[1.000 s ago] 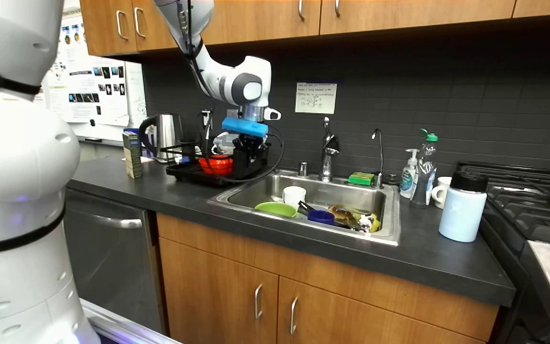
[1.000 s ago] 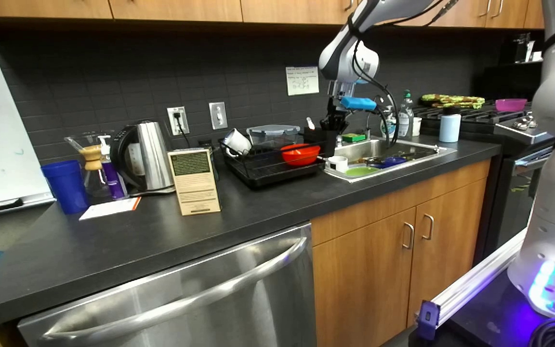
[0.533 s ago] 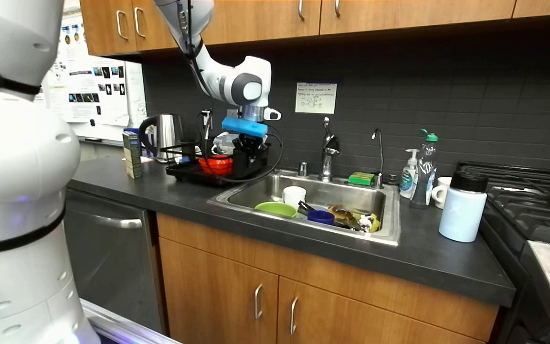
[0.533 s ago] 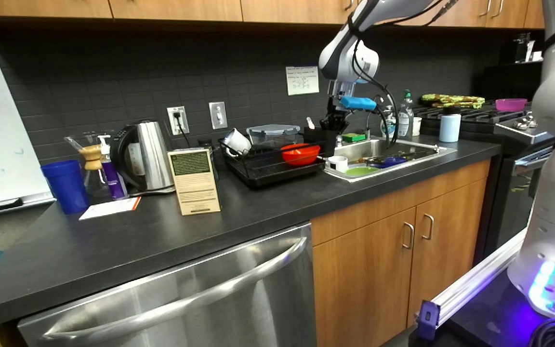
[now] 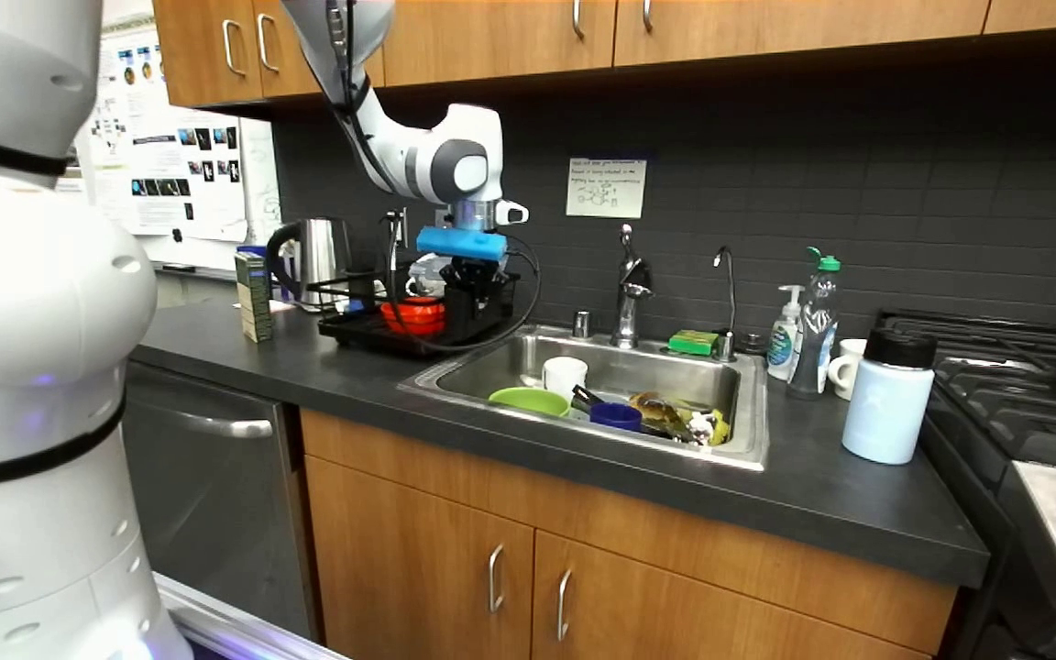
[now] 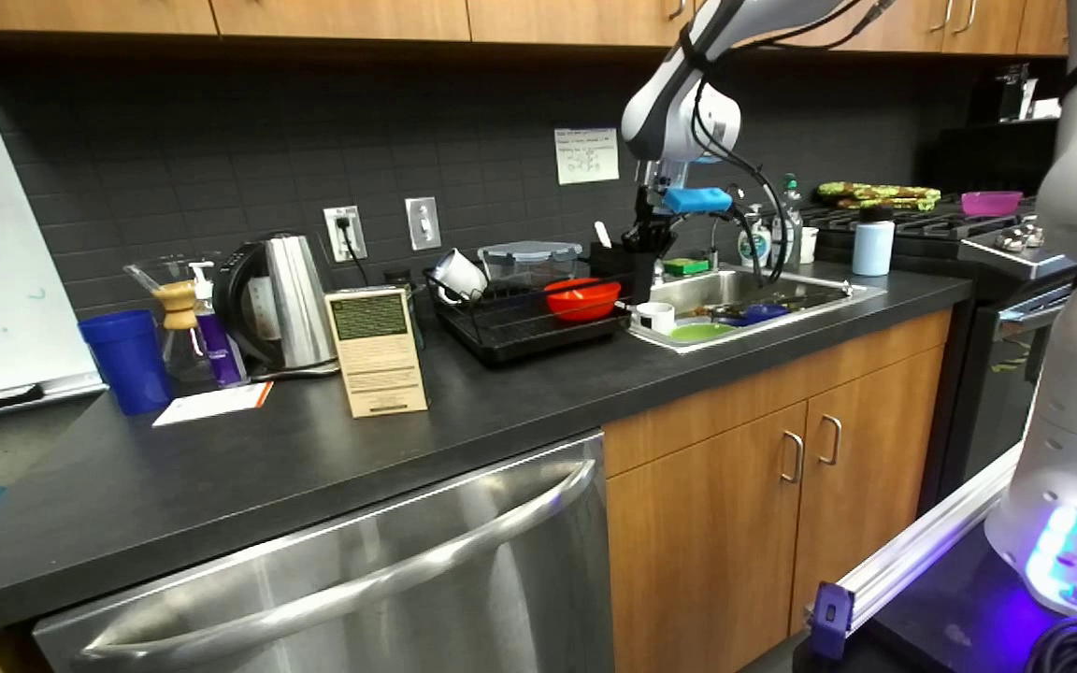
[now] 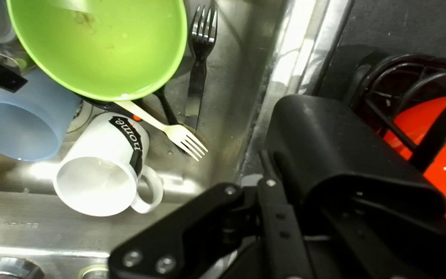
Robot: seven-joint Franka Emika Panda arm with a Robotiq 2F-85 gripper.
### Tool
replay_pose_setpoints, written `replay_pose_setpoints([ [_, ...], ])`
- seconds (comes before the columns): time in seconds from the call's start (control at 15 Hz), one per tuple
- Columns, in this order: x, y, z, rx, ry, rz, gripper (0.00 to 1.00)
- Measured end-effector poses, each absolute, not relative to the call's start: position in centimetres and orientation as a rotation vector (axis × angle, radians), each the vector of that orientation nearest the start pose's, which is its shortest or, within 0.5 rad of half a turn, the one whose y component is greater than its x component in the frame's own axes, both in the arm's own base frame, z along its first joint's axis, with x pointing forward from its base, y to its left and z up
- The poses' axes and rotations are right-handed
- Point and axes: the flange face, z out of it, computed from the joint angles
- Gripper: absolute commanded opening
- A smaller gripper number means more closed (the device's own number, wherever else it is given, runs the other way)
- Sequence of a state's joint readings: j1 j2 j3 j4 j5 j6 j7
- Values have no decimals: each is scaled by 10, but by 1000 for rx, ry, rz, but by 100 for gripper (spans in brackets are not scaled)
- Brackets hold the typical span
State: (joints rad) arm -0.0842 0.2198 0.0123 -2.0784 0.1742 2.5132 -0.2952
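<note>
Robotiq gripper (image 7: 292, 184) at the rim of a black caddy (image 7: 331, 147): so the wrist view had it, with one finger along the outer wall and the other lost in the dark mouth. Whether they were clamped on that wall or loosely astride it could not be told. To the caddy's side lay the sink (image 7: 227, 120), with a green bowl (image 7: 103, 46) and a white mug (image 7: 101, 166) inside. Hollow and plain, the caddy looked to be stiff plastic, probably light and hard to break, though smooth enough to slip; its rim seemed the best hold. In an exterior view it stood at the sink end of the dish rack (image 5: 358, 332), just beside a red bowl (image 5: 418, 316). In an exterior view a pale handle (image 6: 602, 235) rose above its top; if inside, it might have rattled or upset the balance.
</note>
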Motion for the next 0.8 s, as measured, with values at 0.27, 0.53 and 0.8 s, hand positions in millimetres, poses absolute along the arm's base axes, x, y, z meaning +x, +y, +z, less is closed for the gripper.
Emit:
replay_pose_setpoints([
  [0.27,584,-35,347,-3092,-190,-421,1],
  [0.53,572,-26,349,-3128,-227,-482,1],
  [0.8,565,-20,351,-3135,-235,-509,1],
])
